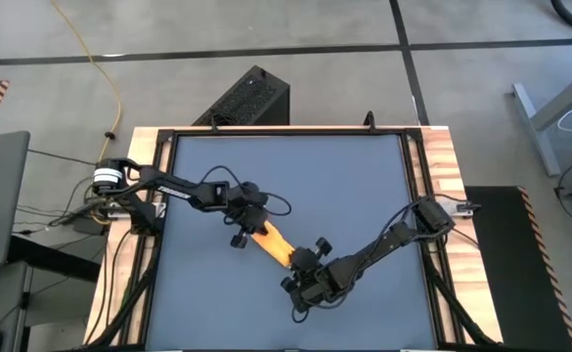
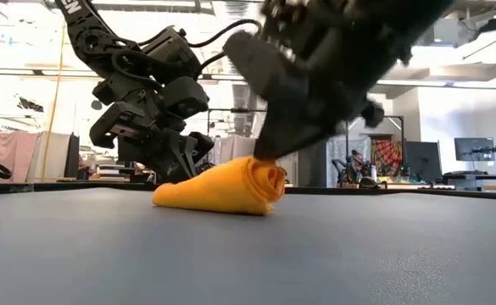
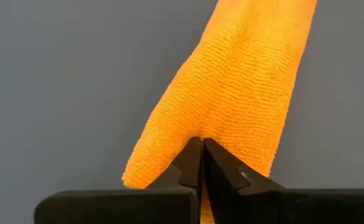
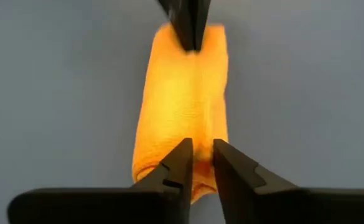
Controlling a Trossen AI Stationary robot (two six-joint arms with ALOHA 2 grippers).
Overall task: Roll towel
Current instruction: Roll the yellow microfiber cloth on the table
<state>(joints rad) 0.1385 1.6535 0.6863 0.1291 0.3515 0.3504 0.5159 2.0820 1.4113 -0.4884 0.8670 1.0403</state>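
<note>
The yellow-orange towel point(image 1: 274, 244) lies rolled into a short tube on the blue-grey table point(image 1: 364, 176), slanting from centre toward the near right. Its spiral end point(image 2: 269, 180) faces the near side. My left gripper point(image 3: 201, 142) is shut at the tube's left, flatter end. My right gripper point(image 4: 201, 148) stands over the spiral end with a narrow gap between its fingertips. In the right wrist view my left gripper's shut fingers point(image 4: 191, 34) show at the towel's far end. My left gripper has its shut fingertips on the top cloth near the towel's left end point(image 3: 197, 127), slanting down from the table's left, along the roll. Whether a fold lies between the tips is hidden by the fingers. The towel rests on the table. My right gripper's fingertips point(image 2: 264, 157) stand at the top of the spiral end; I cannot tell whether they touch it.
A black frame point(image 1: 413, 196) with wooden boards outside it borders the table. A black box point(image 1: 251, 98) stands on the floor beyond the far edge. Bare tabletop lies all around the towel.
</note>
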